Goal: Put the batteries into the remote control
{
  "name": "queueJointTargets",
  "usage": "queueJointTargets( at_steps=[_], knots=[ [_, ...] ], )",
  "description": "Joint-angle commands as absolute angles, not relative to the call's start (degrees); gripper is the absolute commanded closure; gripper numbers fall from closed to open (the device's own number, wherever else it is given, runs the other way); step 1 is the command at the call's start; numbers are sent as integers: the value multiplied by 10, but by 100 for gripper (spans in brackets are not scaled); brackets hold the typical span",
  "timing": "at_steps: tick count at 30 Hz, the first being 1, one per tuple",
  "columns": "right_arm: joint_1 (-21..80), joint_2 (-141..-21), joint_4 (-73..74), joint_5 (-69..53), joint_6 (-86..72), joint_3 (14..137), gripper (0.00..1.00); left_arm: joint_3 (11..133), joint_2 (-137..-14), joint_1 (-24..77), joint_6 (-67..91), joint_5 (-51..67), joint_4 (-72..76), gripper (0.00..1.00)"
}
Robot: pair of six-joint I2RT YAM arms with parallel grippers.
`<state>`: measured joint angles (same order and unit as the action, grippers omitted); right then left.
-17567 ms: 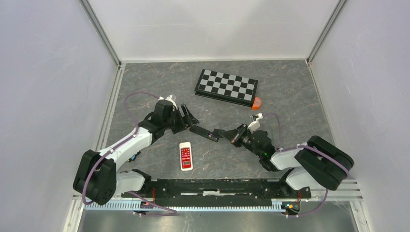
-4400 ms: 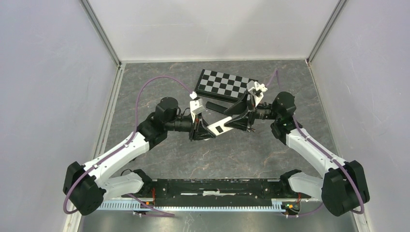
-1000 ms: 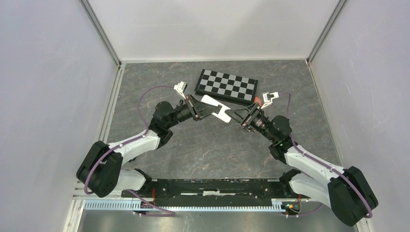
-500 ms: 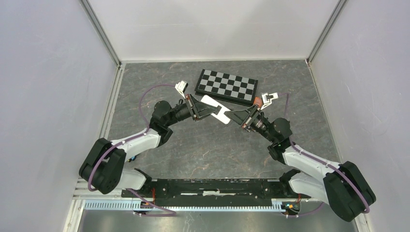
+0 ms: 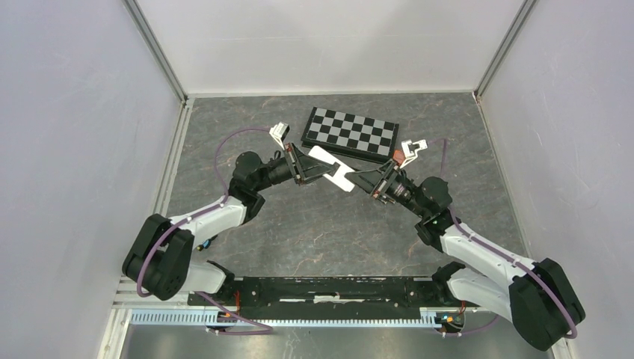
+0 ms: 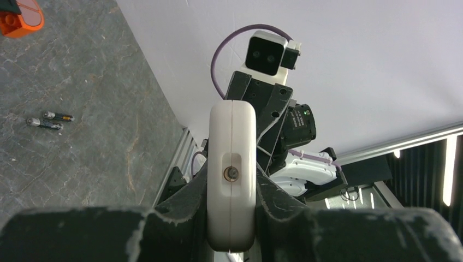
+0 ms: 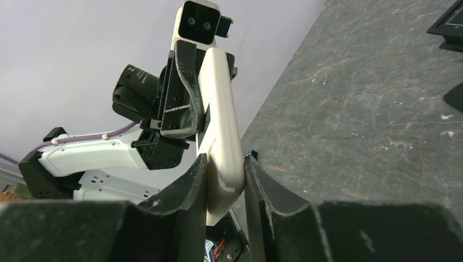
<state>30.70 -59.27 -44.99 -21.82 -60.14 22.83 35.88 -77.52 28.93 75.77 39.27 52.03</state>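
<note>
A white remote control (image 5: pixel 333 166) hangs in the air over the middle of the table, held at its middle. My left gripper (image 5: pixel 305 166) is shut on the middle of it; in the left wrist view the remote control (image 6: pixel 232 136) stands edge-on between the black fingers (image 6: pixel 180 202). My right gripper (image 5: pixel 368 181) is opening around one end, its pads on both sides of the remote control (image 7: pixel 221 109). Two batteries (image 6: pixel 50 120), slim and dark with silvery tips, lie side by side on the table, away from both grippers.
A folded chessboard (image 5: pixel 350 133) lies at the back of the grey stone-patterned table (image 5: pixel 314 232). An orange piece (image 6: pixel 19 13) sits on the table beyond the batteries. White walls enclose the table on three sides.
My right gripper has slid a little left along the remote's end and its jaws have opened a little. The left gripper has closed on the remote and moved up.
</note>
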Motion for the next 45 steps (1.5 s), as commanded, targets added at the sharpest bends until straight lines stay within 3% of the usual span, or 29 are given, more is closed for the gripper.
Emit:
queueJointTargets(
  at_steps=[1, 7, 12, 16, 20, 30, 33, 41, 45],
  knots=[
    [293, -594, -308, -154, -533, 198, 64, 410, -715, 256, 831, 369, 600, 98],
    [294, -626, -437, -186, -636, 184, 54, 407, -716, 256, 805, 381, 585, 98],
    [294, -660, -601, -210, -707, 180, 60, 399, -727, 255, 764, 371, 539, 98],
    [294, -646, -511, -193, -646, 180, 58, 405, -710, 255, 636, 327, 376, 98],
    [294, -615, -419, -159, -570, 169, 51, 412, -684, 252, 516, 232, 205, 98],
    [290, -601, -146, -16, -274, 247, 33, 409, -658, 240, 404, 205, 119, 98],
    [278, -604, -93, -7, -157, 264, 34, 396, -645, 237, 383, 224, 118, 98],
    [264, -670, 23, 1, -14, 330, 55, 382, -662, 235, 380, 404, 198, 98],
    [261, -706, 41, -12, -16, 361, 52, 383, -663, 235, 399, 530, 279, 98]
  ],
)
